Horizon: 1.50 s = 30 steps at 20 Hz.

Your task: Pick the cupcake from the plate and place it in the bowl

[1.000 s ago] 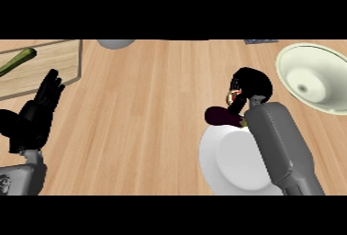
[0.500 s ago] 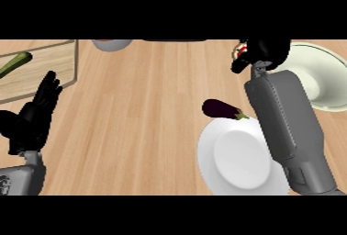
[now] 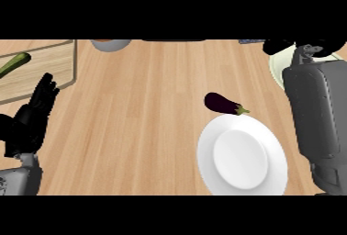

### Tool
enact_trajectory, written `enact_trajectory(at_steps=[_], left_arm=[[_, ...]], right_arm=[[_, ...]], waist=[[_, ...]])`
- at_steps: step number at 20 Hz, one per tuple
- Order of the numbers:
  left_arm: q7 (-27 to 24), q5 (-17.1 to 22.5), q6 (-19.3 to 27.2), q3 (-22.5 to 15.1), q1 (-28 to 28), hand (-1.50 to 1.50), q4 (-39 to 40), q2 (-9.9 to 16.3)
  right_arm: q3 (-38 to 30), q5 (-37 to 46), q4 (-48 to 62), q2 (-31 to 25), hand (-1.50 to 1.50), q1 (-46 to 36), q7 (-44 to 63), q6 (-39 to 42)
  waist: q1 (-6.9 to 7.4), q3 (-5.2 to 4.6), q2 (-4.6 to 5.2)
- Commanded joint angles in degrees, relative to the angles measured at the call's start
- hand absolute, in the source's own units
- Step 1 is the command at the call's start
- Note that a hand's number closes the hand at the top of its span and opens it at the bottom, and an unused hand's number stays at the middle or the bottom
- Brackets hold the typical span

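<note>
At the far right, the grey right arm [image 3: 318, 119] stretches up the frame, its hand [image 3: 288, 45] over the bowl [image 3: 277, 69]; I cannot tell its grip, and no cupcake shows. Lower left, the left hand [image 3: 30, 119] rests with straight fingers. An eggplant [image 3: 222, 103] touches the plate [image 3: 242, 157].

Light wooden counter [image 3: 149, 114], pale cutting board [image 3: 41, 73]

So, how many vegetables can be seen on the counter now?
2. A dark purple eggplant lies on the wood just beyond the white plate, at its far rim. A green vegetable lies on the cutting board at far left, partly cut off. Others may be hidden.
</note>
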Motion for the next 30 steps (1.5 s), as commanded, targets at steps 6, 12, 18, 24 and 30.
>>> enact_trajectory(at_steps=[6,12,18,24,30], left_arm=[[0.8,1.1,-1.6,2.4,-2.1,0.0,0.9,1.8],[2.6,-2.1,1.4,-2.0,-1.6,0.0,-1.2,-2.5],[1.0,-2.2,1.0,-1.8,-0.5,0.0,-1.6,-2.8],[1.7,-1.0,0.1,-1.1,-2.5,0.0,-0.6,-2.2],[2.3,0.3,-2.0,0.3,-2.6,0.0,-0.8,-0.1]], right_arm=[[-8.7,-7.5,12.1,-8.0,1.5,-0.9,-10.6,-8.1],[-14.7,-12.6,29.2,-14.3,1.5,-2.5,-24.2,-16.1],[-16.1,-13.0,42.6,-16.9,1.5,-5.0,-30.2,-22.8],[-19.0,-13.1,52.4,-23.8,1.5,-4.4,-24.8,-13.2],[-22.4,-17.7,57.1,-26.8,-1.5,-0.1,-40.1,-11.1]], waist=[[0.44,0.03,0.26],[1.14,0.08,0.62],[1.52,0.08,0.61],[2.54,0.17,1.37],[2.47,0.29,1.38]])
